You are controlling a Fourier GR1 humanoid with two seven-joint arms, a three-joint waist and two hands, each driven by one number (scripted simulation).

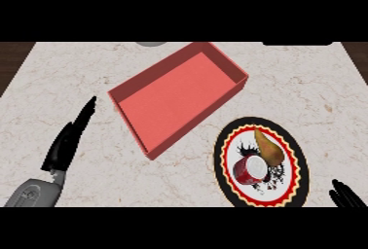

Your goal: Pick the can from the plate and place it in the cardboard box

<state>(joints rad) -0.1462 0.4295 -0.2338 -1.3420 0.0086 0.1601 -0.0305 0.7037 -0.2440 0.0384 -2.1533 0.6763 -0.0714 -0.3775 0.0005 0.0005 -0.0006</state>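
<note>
A red can [250, 170] with a white top stands upright on a round plate [231, 187] with a black rim and red-yellow border, at the lower right. A brown pear-like fruit [268, 147] lies on the same plate just beyond the can. The shallow red box [177, 95] sits open, at an angle, in the middle of the counter, up and left of the plate. My left hand [66, 144] shows at the left, open, fingers straight and pointing away, well left of the box. Only fingertips of my right hand [345, 194] show at the lower right corner, right of the plate.
The marble counter [309, 97] spreads around the box and plate. A grey object [150, 43] peeks in at the far edge, and a dark one [296, 43] at the far right. Dark wood shows past the counter's left and right corners.
</note>
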